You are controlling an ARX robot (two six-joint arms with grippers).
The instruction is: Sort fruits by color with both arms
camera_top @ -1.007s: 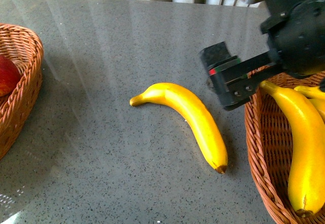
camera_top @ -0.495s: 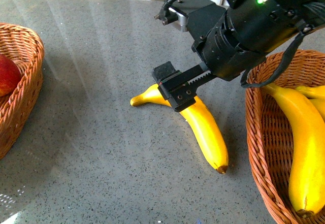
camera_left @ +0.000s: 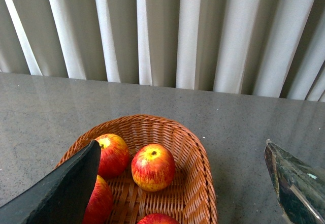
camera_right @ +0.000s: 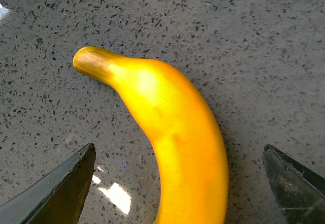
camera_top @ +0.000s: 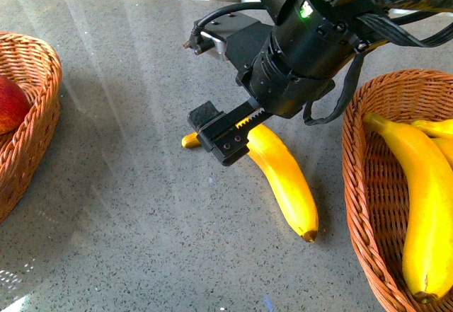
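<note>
A long yellow banana (camera_top: 287, 177) lies on the grey table between the two baskets. My right gripper (camera_top: 219, 139) hangs open over its stem end, hiding part of it. In the right wrist view the banana (camera_right: 172, 132) lies between the spread fingers (camera_right: 61, 183), with neither touching it. At least three more bananas (camera_top: 417, 199) lie in the right wicker basket (camera_top: 354, 185). My left gripper (camera_left: 181, 148) is open above the left basket (camera_left: 198, 183), which holds several red-yellow apples (camera_left: 153, 166). One apple (camera_top: 10, 103) shows in the front view.
The left wicker basket (camera_top: 39, 93) sits at the left edge of the front view. White vertical blinds (camera_left: 162, 31) stand behind the table's far edge. The right arm's cable and black body (camera_top: 304, 50) lean over the table's middle.
My right arm has swung left from beside the right basket to over the table banana's stem end, with its gripper open throughout. The banana has not moved.
</note>
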